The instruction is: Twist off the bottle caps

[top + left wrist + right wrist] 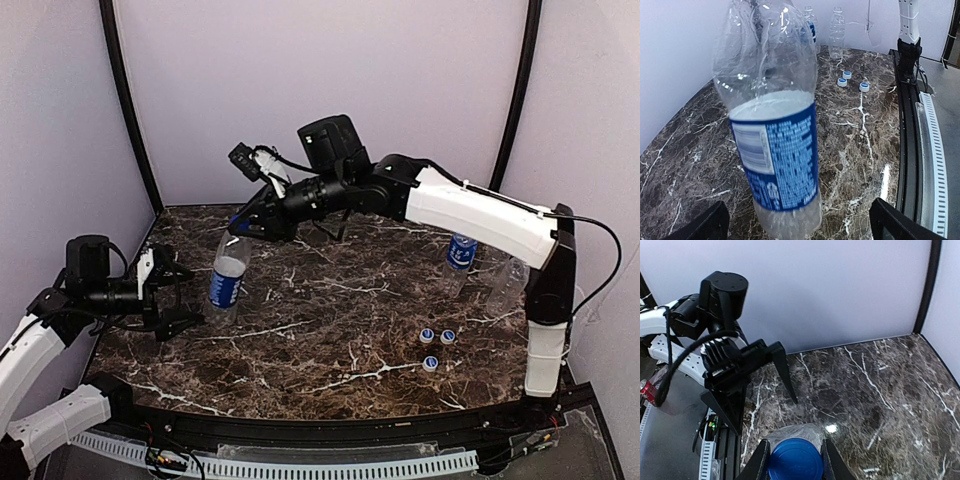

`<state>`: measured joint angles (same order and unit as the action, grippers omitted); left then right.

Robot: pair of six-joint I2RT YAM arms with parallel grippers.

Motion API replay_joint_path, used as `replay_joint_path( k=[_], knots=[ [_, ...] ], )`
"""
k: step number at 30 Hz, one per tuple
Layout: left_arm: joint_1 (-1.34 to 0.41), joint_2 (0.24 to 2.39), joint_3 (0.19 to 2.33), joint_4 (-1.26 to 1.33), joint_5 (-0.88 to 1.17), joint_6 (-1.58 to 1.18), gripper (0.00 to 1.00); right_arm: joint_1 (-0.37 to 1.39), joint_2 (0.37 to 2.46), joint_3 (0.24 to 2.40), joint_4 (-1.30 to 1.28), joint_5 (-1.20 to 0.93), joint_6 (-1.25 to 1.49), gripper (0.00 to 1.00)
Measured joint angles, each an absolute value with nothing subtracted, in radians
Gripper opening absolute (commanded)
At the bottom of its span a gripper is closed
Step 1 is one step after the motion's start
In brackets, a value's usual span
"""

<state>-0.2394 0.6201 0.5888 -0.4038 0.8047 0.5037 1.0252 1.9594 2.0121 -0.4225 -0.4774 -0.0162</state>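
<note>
Blue cap pinched by right fingers (plain in right wrist view); left fingers spread near labelled bottle.

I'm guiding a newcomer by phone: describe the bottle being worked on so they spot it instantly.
On the dark marble table, go to the left half. A blue-labelled bottle hangs alone in the air there, away from the two bottles at the far right. It alone has the right fingers shut on its blue cap.
</note>
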Motion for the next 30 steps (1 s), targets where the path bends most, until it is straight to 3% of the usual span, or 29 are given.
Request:
replay_joint_path(
  k=[8,17,22,23,25,27,30],
  knots=[
    [-0.266,0.619,0.553,-0.412,0.844,0.463,1.00,1.092,2.029,2.082,-0.335,-0.569,0.033,0.00],
    [-0.267,0.620,0.526,-0.285,0.870,0.299,0.57,1.103,2.042,2.085,-0.269,-0.598,0.066,0.00],
    [-0.268,0.613,0.517,-0.260,0.890,0.276,0.50,1.103,2.042,2.085,-0.260,-0.592,0.068,0.01],
    [-0.268,0.613,0.516,-0.259,0.892,0.273,0.49,1.104,2.042,2.085,-0.260,-0.590,0.068,0.15],
    [-0.268,0.614,0.515,-0.258,0.896,0.269,0.49,1.105,2.042,2.081,-0.257,-0.586,0.070,0.59],
    [-0.268,0.614,0.515,-0.258,0.894,0.266,0.48,1.105,2.039,2.069,-0.249,-0.574,0.073,0.70],
    [-0.268,0.610,0.515,-0.257,0.851,0.276,0.47,1.105,2.025,2.031,-0.251,-0.530,0.083,0.72]
  ],
)
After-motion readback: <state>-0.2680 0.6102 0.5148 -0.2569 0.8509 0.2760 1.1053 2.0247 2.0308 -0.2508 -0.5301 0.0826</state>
